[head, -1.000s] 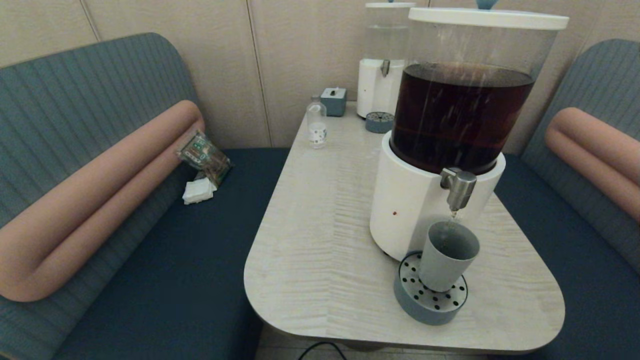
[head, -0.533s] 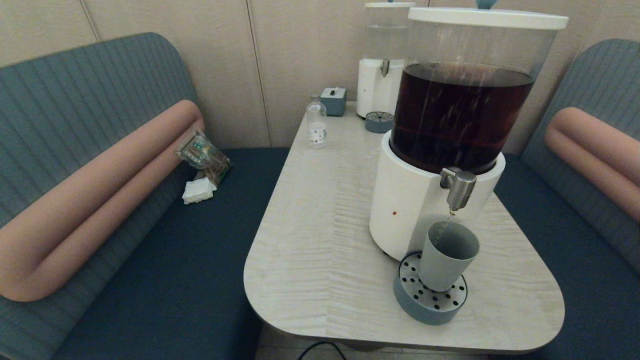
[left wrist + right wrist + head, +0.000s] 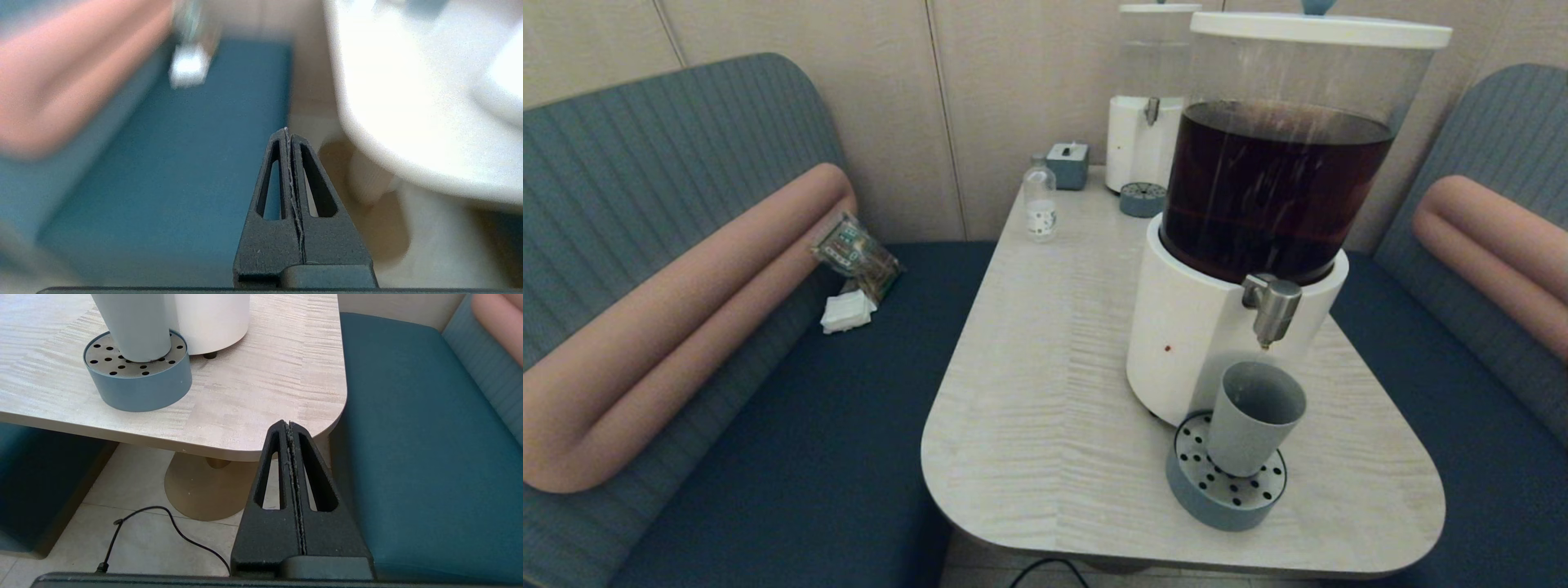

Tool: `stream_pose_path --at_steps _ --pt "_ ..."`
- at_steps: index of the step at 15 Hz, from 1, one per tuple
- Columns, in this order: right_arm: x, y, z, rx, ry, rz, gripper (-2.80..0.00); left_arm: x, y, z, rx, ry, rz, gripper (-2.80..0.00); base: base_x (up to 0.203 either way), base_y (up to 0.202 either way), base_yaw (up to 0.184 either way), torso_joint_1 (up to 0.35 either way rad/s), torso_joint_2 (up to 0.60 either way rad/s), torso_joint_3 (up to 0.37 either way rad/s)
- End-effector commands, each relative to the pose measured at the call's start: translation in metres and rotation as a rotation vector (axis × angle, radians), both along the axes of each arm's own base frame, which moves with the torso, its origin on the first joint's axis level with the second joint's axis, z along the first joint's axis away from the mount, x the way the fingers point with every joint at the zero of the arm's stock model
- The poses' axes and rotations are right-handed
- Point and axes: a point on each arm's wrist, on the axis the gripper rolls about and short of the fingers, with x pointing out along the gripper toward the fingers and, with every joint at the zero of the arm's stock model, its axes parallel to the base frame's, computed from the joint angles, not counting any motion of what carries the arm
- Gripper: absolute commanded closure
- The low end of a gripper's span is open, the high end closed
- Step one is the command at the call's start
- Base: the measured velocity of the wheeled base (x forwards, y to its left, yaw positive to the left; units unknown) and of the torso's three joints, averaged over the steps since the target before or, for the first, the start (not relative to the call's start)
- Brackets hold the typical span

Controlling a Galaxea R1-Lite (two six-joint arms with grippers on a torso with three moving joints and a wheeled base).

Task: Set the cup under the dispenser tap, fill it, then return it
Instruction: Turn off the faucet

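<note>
Head view shows the cup [image 3: 1254, 418] standing upright on the round perforated drip tray [image 3: 1225, 486] at the near right part of the counter [image 3: 1045, 392], directly below the dispenser tap [image 3: 1272, 309] of the large white-based dispenser [image 3: 1262, 204] holding dark brown liquid. A gap separates the nozzle from the cup's rim, and no stream is visible between them. Neither arm appears in this view. In the right wrist view, the right pincer [image 3: 289, 426] has its fingers pressed together, holding nothing, and hangs off the counter's near corner over the floor beside the blue bench seat [image 3: 416, 437], well apart from the cup [image 3: 132, 324]. In the left wrist view, the left pincer [image 3: 287, 132] is likewise pressed together and empty, low beside the counter edge.
</note>
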Motion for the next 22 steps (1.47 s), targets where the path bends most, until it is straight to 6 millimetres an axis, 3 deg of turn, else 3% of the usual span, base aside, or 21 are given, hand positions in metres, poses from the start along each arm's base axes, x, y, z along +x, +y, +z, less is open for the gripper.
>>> stream_pose_path --at_steps 1,3,5,7,9,12,14,17,20,22 --pt "0.000 0.000 0.000 -0.001 0.000 0.000 0.00 -0.008 -0.001 0.035 0.003 -0.065 -0.031 0.00 0.000 0.000 0.000 0.000 0.00 0.000" --pt "0.000 0.000 0.000 -0.001 0.001 0.000 0.00 -0.005 -0.002 0.089 -0.009 -0.079 -0.112 0.00 0.000 0.000 0.000 0.000 0.00 0.000" --pt "0.000 0.000 0.000 -0.001 0.001 0.000 0.00 0.011 -0.005 0.144 -0.035 -0.072 -0.253 0.00 0.000 0.000 0.000 0.000 0.00 0.000" --pt "0.000 0.000 0.000 -0.001 0.001 0.001 0.00 0.044 -0.008 0.183 -0.057 -0.021 -0.372 0.00 0.000 0.000 0.000 0.000 0.00 0.000" --pt "0.000 0.000 0.000 -0.001 0.001 0.001 0.00 0.092 -0.009 0.209 -0.067 0.010 -0.439 0.00 0.000 0.000 0.000 0.000 0.00 0.000" --pt "0.000 0.000 0.000 -0.001 0.000 0.001 0.00 0.173 -0.011 0.222 -0.033 0.017 -0.576 0.00 0.000 0.000 0.000 0.000 0.00 0.000" --pt "0.000 0.000 0.000 -0.001 0.001 0.001 0.00 0.214 -0.019 0.220 0.044 0.027 -0.727 0.00 0.000 0.000 0.000 0.000 0.00 0.000" --pt "0.000 0.000 0.000 -0.001 0.001 0.001 0.00 0.226 -0.050 0.229 0.067 0.084 -0.931 0.00 0.000 0.000 0.000 0.000 0.00 0.000" --pt "0.000 0.000 0.000 -0.001 0.000 0.002 0.00 0.233 -0.074 0.240 0.083 0.214 -0.999 0.00 0.000 0.000 0.000 0.000 0.00 0.000" --pt "0.000 0.000 0.000 -0.001 0.001 0.000 0.00 0.242 -0.099 0.233 0.180 0.283 -0.985 0.00 0.000 0.000 0.000 0.000 0.00 0.000"
